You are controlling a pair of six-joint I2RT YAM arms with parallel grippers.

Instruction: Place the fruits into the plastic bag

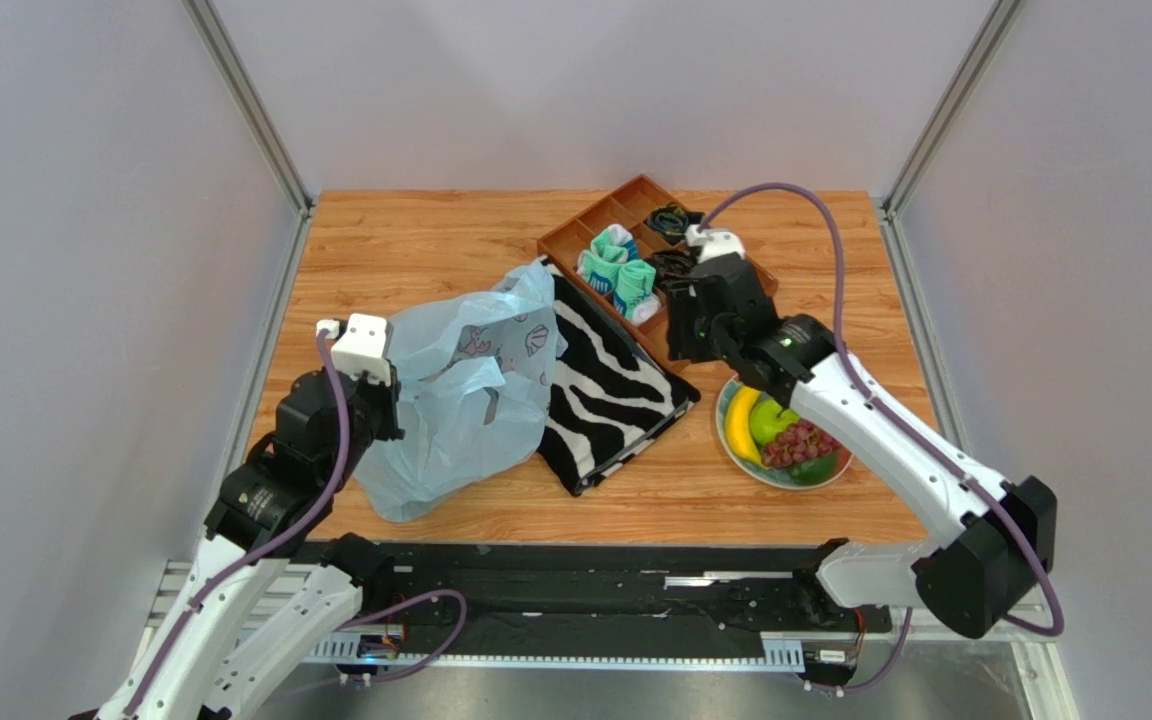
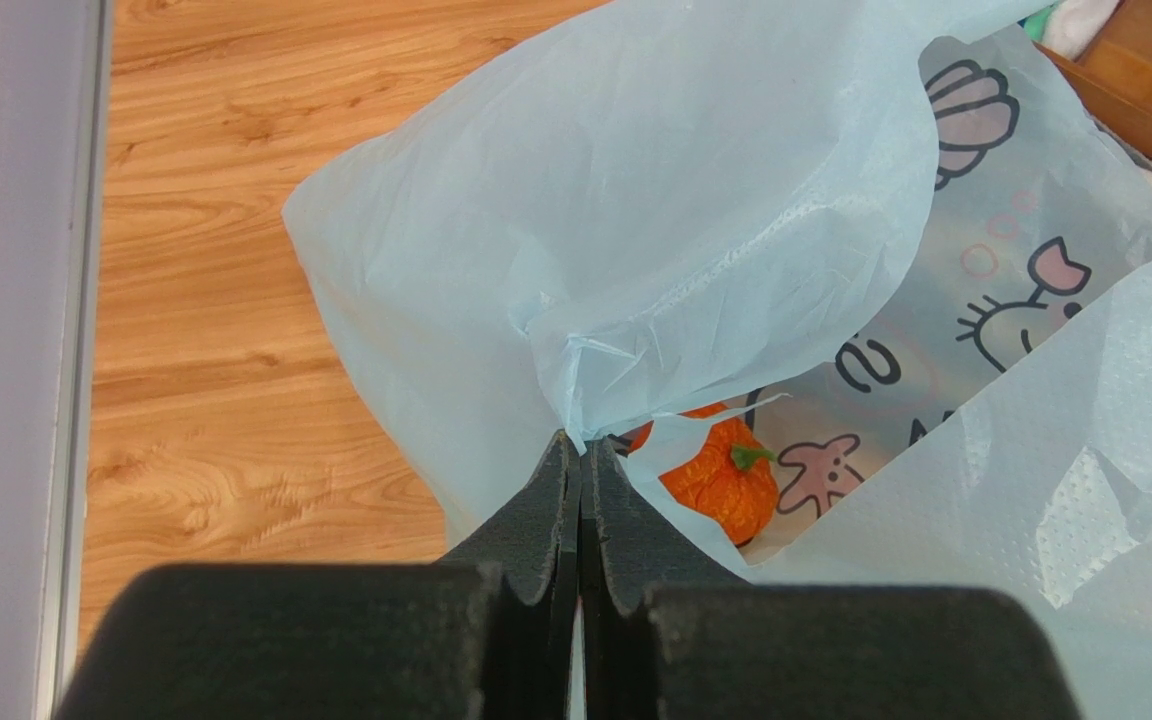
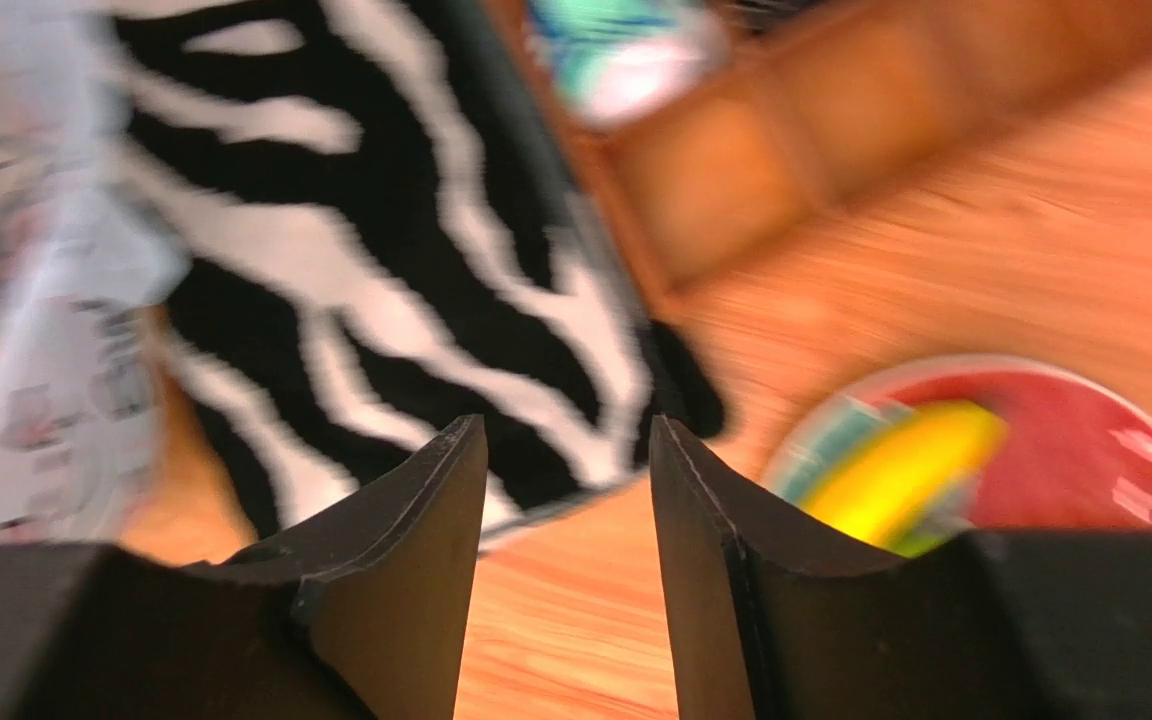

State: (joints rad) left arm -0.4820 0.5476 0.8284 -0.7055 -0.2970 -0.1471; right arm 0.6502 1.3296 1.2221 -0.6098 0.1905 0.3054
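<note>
Left gripper (image 2: 582, 450) clamped on the plastic bag (image 2: 687, 195) rim to hold its mouth open, 1 orange fruit (image 2: 717, 480) inside; right gripper (image 3: 564, 428), jaws apart and empty, hovers near the plate (image 1: 757, 474) holding banana (image 1: 743, 423) and grapes (image 1: 802, 444).

The plastic bag (image 1: 455, 398) lies left of the cloth (image 1: 612, 383), fruits (image 1: 778, 432) on a plate (image 1: 755, 474) right, tray (image 1: 575, 237) behind.

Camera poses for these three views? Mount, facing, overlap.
Top external: above, behind the bases, looking down on the table; left arm and right arm show.
Left wrist: wrist-mounted, looks along the left gripper, shut on the plastic bag.
Right wrist: wrist-mounted, looks down past the open right gripper at the zebra cloth and fruit plate.
Shared: bag in top and left wrist; cloth and plate in top and right wrist.
</note>
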